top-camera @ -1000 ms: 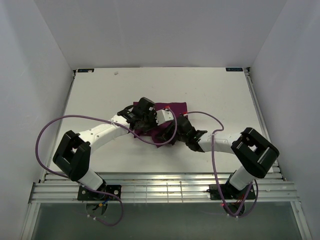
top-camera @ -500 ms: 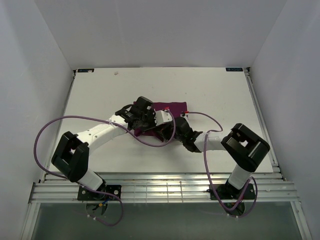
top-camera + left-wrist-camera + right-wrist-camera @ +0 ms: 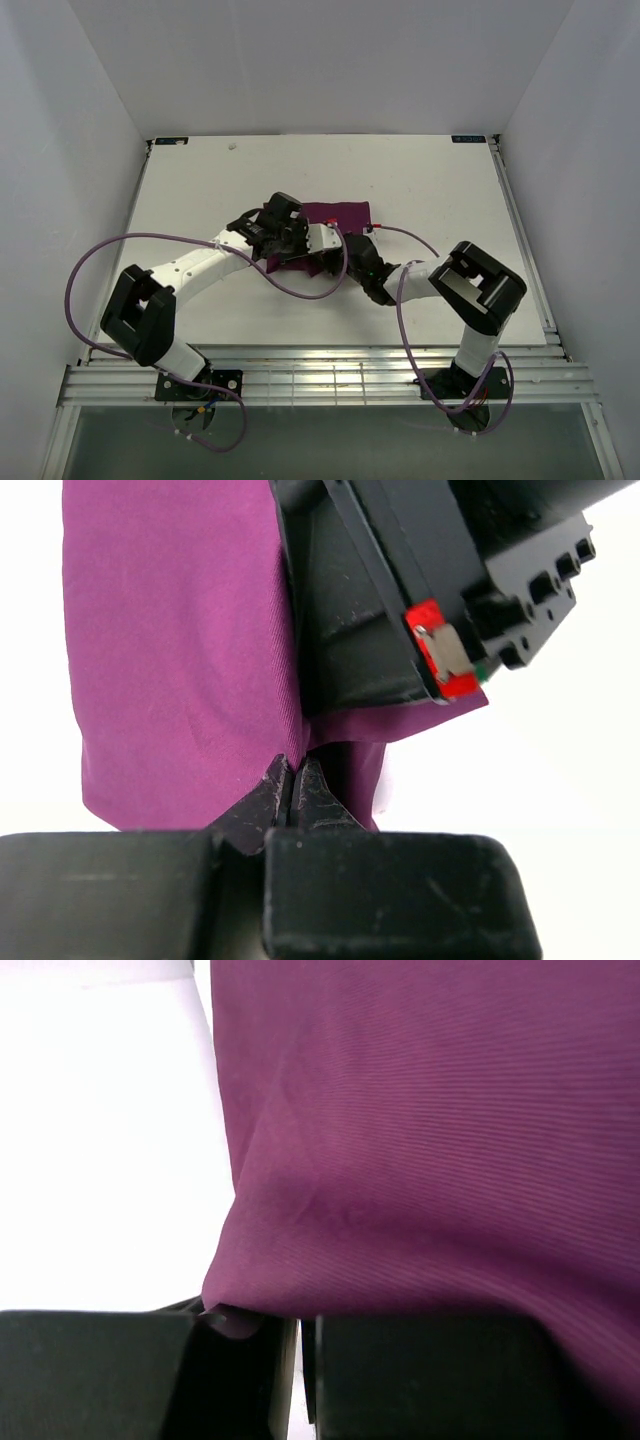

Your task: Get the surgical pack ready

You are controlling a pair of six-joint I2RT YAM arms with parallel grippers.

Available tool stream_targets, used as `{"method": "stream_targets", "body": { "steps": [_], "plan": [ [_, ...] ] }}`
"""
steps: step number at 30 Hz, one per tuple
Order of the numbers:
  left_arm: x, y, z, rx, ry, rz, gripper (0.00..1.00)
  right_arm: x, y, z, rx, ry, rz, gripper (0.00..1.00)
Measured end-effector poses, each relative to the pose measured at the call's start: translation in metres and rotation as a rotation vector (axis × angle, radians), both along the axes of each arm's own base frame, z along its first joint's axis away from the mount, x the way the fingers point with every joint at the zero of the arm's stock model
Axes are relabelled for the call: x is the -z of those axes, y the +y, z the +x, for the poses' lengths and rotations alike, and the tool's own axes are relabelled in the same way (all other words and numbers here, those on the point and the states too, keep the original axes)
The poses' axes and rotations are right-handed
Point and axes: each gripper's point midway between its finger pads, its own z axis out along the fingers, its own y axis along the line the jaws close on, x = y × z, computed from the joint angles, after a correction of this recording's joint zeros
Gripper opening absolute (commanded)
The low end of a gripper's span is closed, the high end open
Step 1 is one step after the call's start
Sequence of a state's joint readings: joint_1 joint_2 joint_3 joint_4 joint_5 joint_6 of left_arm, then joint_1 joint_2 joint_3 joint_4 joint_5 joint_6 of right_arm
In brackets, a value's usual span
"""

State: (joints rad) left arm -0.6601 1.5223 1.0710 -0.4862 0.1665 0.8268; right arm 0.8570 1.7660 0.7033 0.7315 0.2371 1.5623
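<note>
Our left claw (image 3: 291,798) was pressed together, pinching the edge of the purple cloth (image 3: 170,660). Our right claw (image 3: 300,1360) pinched it too. We think both should move together, slowly, so the fold lies flat. Only the top view showed the cloth in the middle of the bench (image 3: 200,190). Only the wrist views showed the pinches.

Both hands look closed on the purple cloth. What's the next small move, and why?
Probably lift both hands together slightly, then carry the pinched near edge over the rest. The left hand is shut on an edge of the purple cloth, the right hand on a fold beside it, and the rest lies on the table; moving one hand alone might drag it askew.
</note>
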Motion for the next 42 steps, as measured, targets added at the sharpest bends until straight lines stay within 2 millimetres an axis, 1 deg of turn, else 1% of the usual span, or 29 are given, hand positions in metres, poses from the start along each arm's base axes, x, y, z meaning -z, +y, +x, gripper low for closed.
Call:
{"method": "stream_targets", "body": {
  "steps": [3,5,10,14,19,27,31,35,38,42],
  "plan": [
    [0.000,0.001,0.000,0.014,-0.006,0.008,0.00,0.003,-0.001,0.003,0.032,0.016,0.037,0.08],
    [-0.002,-0.001,-0.001,0.028,-0.010,0.002,0.00,0.010,-0.007,0.003,0.058,0.033,0.041,0.08],
    [-0.003,-0.001,-0.011,0.061,-0.012,-0.014,0.00,0.022,-0.026,0.008,0.128,0.053,0.039,0.08],
    [-0.001,0.001,-0.017,0.081,-0.008,-0.012,0.00,0.030,-0.046,0.018,0.198,0.061,0.022,0.08],
    [0.001,0.001,-0.019,0.093,-0.004,-0.011,0.00,0.030,-0.061,0.029,0.264,0.052,0.033,0.08],
    [0.004,0.001,-0.019,0.098,-0.007,-0.007,0.00,0.030,-0.067,0.031,0.287,0.048,0.048,0.08],
    [0.004,0.001,-0.019,0.099,-0.008,-0.007,0.00,0.030,-0.063,0.034,0.273,0.039,0.061,0.08],
    [0.004,0.001,-0.018,0.094,-0.013,-0.008,0.00,0.028,-0.046,0.040,0.226,0.029,0.078,0.08],
    [0.003,0.002,-0.017,0.087,-0.014,-0.008,0.00,0.028,-0.033,0.034,0.187,0.021,0.089,0.08],
    [0.002,0.001,-0.015,0.081,-0.020,-0.012,0.00,0.023,-0.010,0.018,0.123,0.025,0.141,0.08]
  ]
}}
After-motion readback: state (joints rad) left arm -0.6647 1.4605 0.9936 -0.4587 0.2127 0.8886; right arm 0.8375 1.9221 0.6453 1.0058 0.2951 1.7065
